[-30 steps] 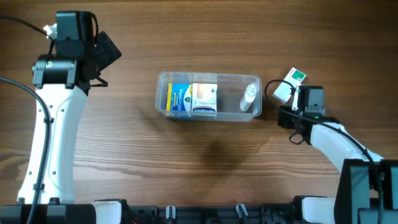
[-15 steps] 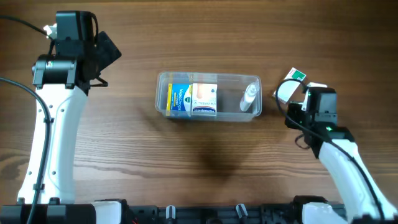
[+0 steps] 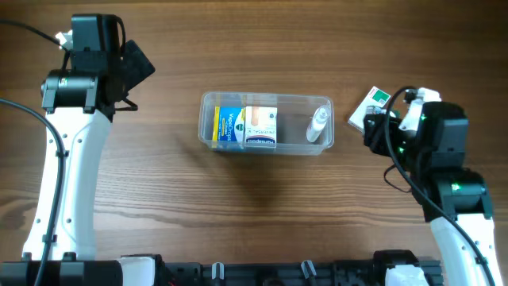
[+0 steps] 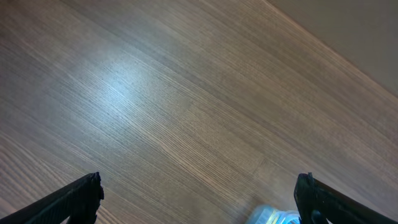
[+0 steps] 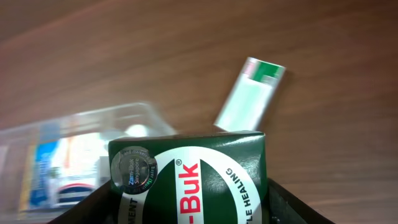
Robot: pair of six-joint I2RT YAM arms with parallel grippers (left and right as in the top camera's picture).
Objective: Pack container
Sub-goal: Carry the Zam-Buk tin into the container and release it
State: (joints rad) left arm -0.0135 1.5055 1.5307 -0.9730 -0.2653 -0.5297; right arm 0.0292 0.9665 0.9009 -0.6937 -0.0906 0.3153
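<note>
The container is a clear shallow tub in the middle of the table. It holds a blue-and-yellow box, a white box with a blue band and a small clear bottle. My right gripper is shut on a dark green Zam-Buk box, held above the table to the right of the tub. From overhead the right gripper hides that box. My left gripper hangs open and empty at the far left, with a corner of the container just in its view.
A white carton with a green end lies on the wood just right of the tub, beside my right gripper; it also shows as a white carton in the right wrist view. The left gripper is at the back left.
My right arm has drawn back to the right and risen with the green box in its jaws. The left arm and the tub's contents have not moved.
</note>
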